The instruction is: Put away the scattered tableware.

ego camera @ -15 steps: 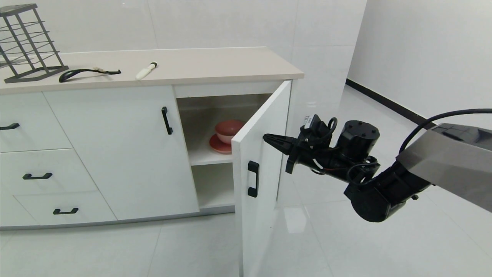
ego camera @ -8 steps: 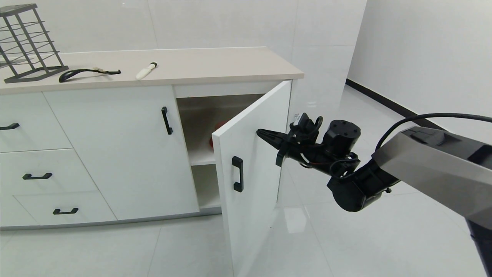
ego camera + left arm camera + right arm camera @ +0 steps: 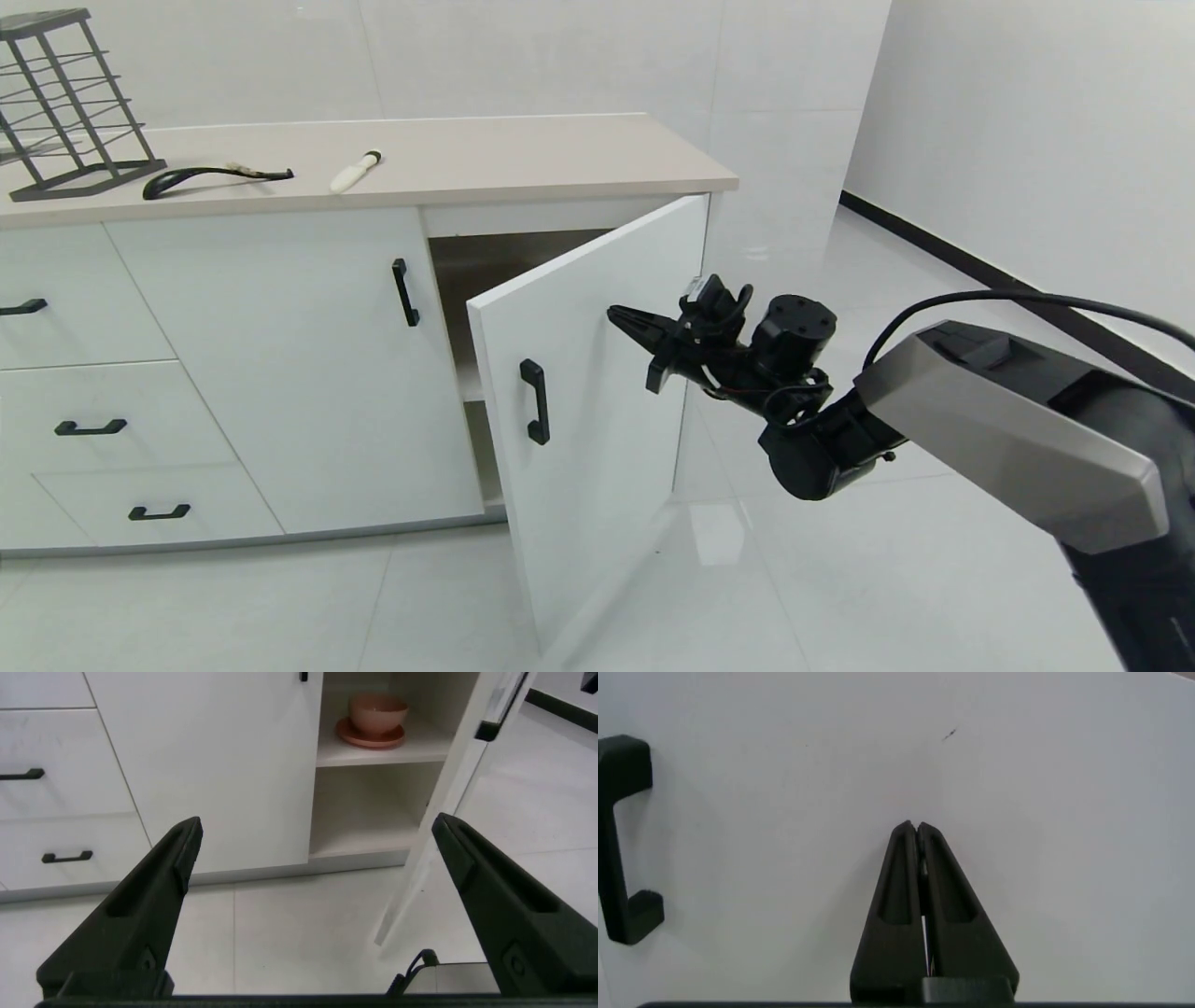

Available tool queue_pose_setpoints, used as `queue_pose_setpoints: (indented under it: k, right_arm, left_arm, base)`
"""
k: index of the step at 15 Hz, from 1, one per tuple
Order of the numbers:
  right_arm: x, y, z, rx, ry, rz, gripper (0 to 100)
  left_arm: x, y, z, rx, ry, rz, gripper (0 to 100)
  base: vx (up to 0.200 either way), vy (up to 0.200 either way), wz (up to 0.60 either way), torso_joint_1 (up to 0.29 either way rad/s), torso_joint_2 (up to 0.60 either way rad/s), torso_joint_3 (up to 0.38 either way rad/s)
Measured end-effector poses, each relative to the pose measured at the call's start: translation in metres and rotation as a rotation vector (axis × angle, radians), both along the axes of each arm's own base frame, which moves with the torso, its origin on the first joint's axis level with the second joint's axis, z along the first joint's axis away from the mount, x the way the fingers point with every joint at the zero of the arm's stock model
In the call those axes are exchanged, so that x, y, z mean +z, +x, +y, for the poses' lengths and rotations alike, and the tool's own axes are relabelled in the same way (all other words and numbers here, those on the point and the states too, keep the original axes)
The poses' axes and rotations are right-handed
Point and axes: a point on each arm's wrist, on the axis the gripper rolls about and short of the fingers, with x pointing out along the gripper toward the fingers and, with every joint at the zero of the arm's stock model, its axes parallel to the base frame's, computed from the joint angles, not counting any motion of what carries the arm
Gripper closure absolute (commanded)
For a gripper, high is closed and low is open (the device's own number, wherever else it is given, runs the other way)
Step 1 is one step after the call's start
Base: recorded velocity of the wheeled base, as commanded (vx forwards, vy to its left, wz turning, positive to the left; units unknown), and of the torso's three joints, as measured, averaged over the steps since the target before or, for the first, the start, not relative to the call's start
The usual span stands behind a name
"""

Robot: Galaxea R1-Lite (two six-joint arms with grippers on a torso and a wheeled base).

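The right gripper (image 3: 618, 317), fingers pressed together, has its tip at the flat white door (image 3: 597, 411). The door's free edge and black handle (image 3: 534, 401) are just left of it. The left gripper (image 3: 318, 826) is spread wide; past it, a round pink bowl (image 3: 378, 712) sits on a plate (image 3: 371, 738) on the shelf (image 3: 420, 752).

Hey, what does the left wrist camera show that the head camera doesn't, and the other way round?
Left wrist view: a pink bowl on a plate on the cupboard's upper shelf. Head view: the rack, black ladle and white-handled utensil on the counter, and the right gripper, shut, against the outside of the cupboard door. Both: that door, part open, and the black drawer handles.
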Motion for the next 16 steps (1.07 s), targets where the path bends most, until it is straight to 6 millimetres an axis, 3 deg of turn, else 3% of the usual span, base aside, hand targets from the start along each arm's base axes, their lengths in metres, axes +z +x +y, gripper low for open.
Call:
queue_pose_setpoints:
  k: [6,10,13,16]
  right_arm:
    - [0.000,0.025,0.007,-0.054,0.081,-0.030,100]
    - [-0.008,0.029,0.008,-0.053,0.083,-0.026,100]
    - [-0.005,0.017,0.002,-0.045,0.064,0.002,100]
    - [0.004,-0.027,-0.014,-0.007,0.013,0.074,100]
  left_arm:
    - [0.000,0.000,0.000,0.000,-0.001,0.000,0]
    - [0.000,0.000,0.000,0.000,-0.001,0.000,0]
    - [0.000,0.000,0.000,0.000,-0.002,0.000,0]
    - [0.000,0.000,0.000,0.000,-0.003,0.000,0]
  base:
    - [0.000,0.000,0.00,0.000,0.00,0.000]
    - [0.000,0.000,0.00,0.000,0.00,0.000]
    - [0.000,0.000,0.00,0.000,0.00,0.000]
    - [0.000,0.000,0.00,0.000,0.00,0.000]
